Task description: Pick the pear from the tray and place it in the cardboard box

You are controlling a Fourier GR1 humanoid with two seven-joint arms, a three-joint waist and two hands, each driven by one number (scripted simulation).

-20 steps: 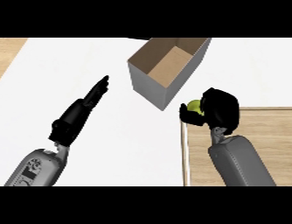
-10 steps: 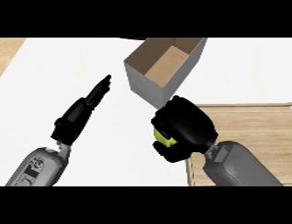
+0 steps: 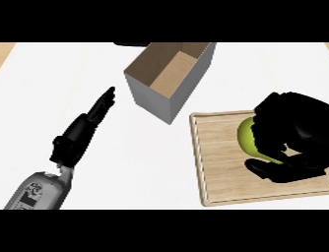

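Right hand (image 3: 298, 135): curled round the pear (image 3: 249, 137), fingers and thumb wrapped about it; green flank visible only on the side toward the box; contact with the tray (image 3: 222, 162) beneath cannot be judged, since the hand hides the underside.

Pear position: inside the right hand, over the tray; cardboard box (image 3: 169, 78) ahead of the hand and to its left, near but apart, top open, one flap side tilted.

Left hand (image 3: 87, 125): fingers straight, holding nothing; resting over the white surface (image 3: 65, 74), well to the left of the right hand and beside the box.

Step in hand, as judged: lift and carry to the box.

Procedure for a clean transfer:
- Raise straight up first; clear the tray rim before any sideways travel.
- Gain height above the box wall nearest the hand; avoid clipping the grey side.
- Carry forward and left until centred over the opening; lower inside before uncurling.
- Keep the left hand where it lies; no need to steady the box unless it shifts.
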